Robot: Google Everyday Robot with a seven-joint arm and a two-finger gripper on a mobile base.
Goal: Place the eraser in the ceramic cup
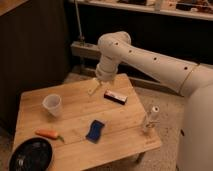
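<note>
Gripper [93,89] at frame centre, just left of eraser [115,97] (flat on worktop [75,131], not yet touched); fingers [91,91] spread, empty. Ceramic cup [52,105] upright at left. Shift right, align fingers across eraser's short side, descend squarely, close before lifting.
</note>
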